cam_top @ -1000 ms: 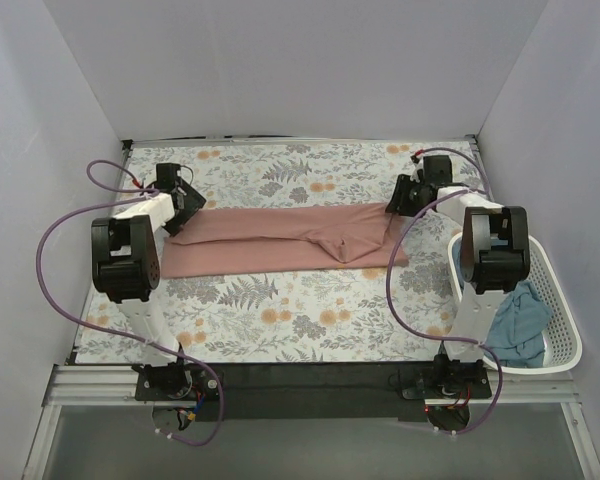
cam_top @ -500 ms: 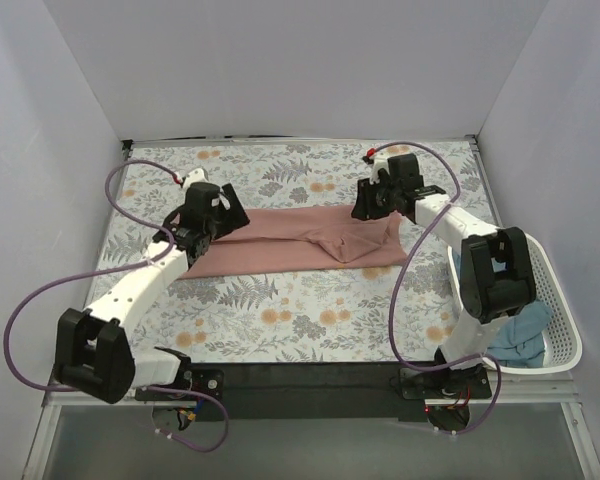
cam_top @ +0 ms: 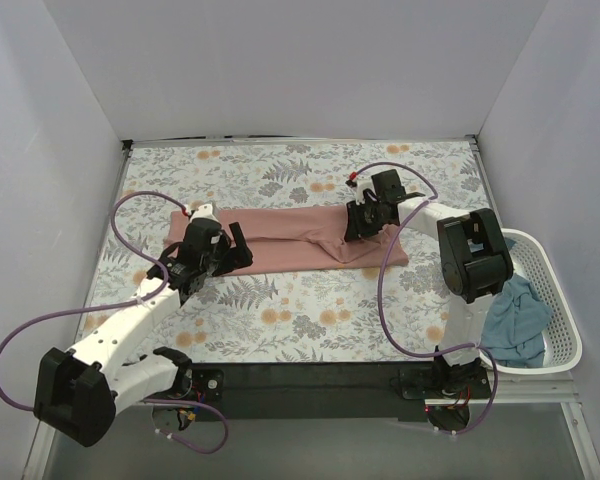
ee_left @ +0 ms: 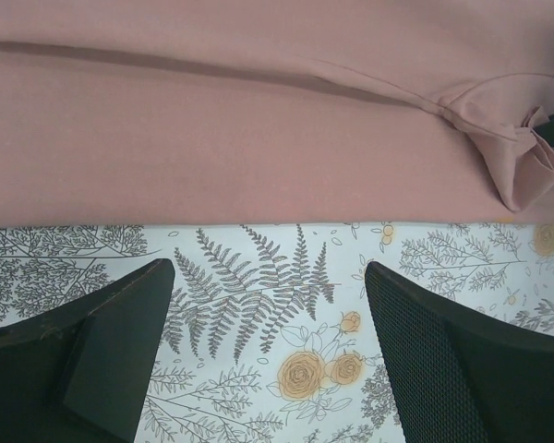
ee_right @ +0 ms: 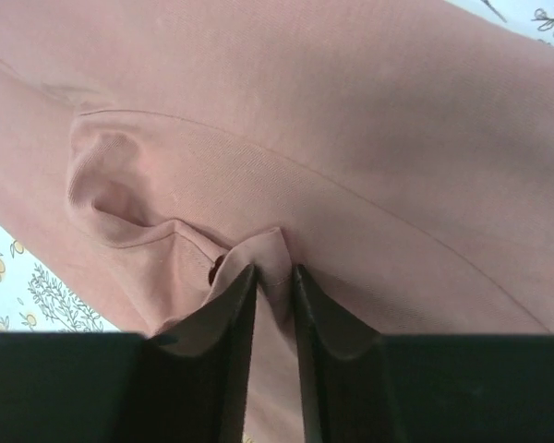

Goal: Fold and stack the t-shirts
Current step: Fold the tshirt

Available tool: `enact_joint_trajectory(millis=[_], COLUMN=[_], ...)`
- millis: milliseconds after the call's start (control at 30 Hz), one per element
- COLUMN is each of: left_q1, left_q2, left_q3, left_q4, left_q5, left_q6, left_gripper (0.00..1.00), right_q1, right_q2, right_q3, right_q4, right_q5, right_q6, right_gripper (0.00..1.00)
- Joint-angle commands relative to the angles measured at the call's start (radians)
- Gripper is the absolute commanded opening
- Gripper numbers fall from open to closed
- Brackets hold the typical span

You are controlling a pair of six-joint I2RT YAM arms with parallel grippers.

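Two t-shirts are seen from above: the dusty-pink t-shirt (cam_top: 280, 240) stretched as a band on floral cloth (cam_top: 310, 310); the teal t-shirt (cam_top: 515, 320) heaped in the basket (cam_top: 562, 300); left wrist: the left gripper (ee_left: 268, 305) is spread, empty, beside the hem; right wrist: the right gripper (ee_right: 275, 286) is clamped on a pink ridge; folding is judged under way, straightening the bunched fold needed next; any print is hidden.

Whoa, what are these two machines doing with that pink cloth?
Two robot arms are folding a pink t-shirt, now a long strip on the floral cloth. The right gripper pinches a bunched fold near the strip's right end. The left gripper hangs open over the shirt's near edge, holding nothing. A teal t-shirt lies crumpled in the white basket.
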Motion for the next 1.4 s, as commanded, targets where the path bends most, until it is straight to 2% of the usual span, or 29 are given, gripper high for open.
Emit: enact_joint_trajectory(millis=[0,33,133,167,300,533,700,800,900,933,1033,1167,1367], left_q1=[-0.003,-0.003,-0.003,-0.003,-0.003,-0.003,-0.003,-0.003,-0.003,-0.003,-0.001,-0.001,-0.001], left_q2=[0.011,0.021,0.05,0.054,0.068,0.068,0.073,0.07,0.08,0.084,0.1,0.108,0.096], left_q3=[-0.001,0.004,0.015,0.018,0.019,-0.018,-0.051,-0.085,-0.077,-0.074,-0.064,-0.062,-0.073], left_q4=[-0.005,-0.004,0.001,0.007,0.022,0.075,0.104,0.128,0.138,0.141,0.147,0.145,0.147], left_q5=[-0.011,-0.01,0.007,0.013,0.013,-0.036,-0.088,-0.117,-0.139,-0.146,-0.154,-0.159,-0.185], left_q6=[0.021,0.02,0.021,0.023,0.038,0.076,0.089,0.078,0.083,0.083,0.086,0.086,0.089], left_gripper=[0.84,0.84,0.84,0.84,0.85,0.85,0.85,0.85,0.85,0.85,0.85,0.85,0.84], right_q1=[0.008,0.01,0.008,0.007,0.0,-0.001,-0.006,-0.006,-0.006,-0.004,0.003,0.013,0.016], right_q2=[-0.013,-0.025,-0.074,-0.089,-0.183,-0.328,-0.401,-0.476,-0.559,-0.586,-0.589,-0.485,-0.268], right_q3=[0.017,0.015,-0.006,-0.016,-0.084,-0.262,-0.396,-0.463,-0.483,-0.473,-0.406,-0.31,-0.211], right_q4=[-0.002,-0.002,-0.002,-0.004,-0.002,0.01,0.022,0.021,0.001,-0.001,-0.008,0.038,0.182], right_q5=[-0.046,-0.045,-0.016,0.004,0.041,0.085,0.213,0.274,0.3,0.294,0.216,0.028,-0.078], right_q6=[-0.029,-0.029,-0.031,-0.032,-0.021,0.011,0.109,0.167,0.184,0.177,0.143,0.143,0.19], right_gripper=[0.27,0.16,0.03,0.02,0.01,0.07,0.07,0.13,0.29,0.39,0.47,0.5,0.49])
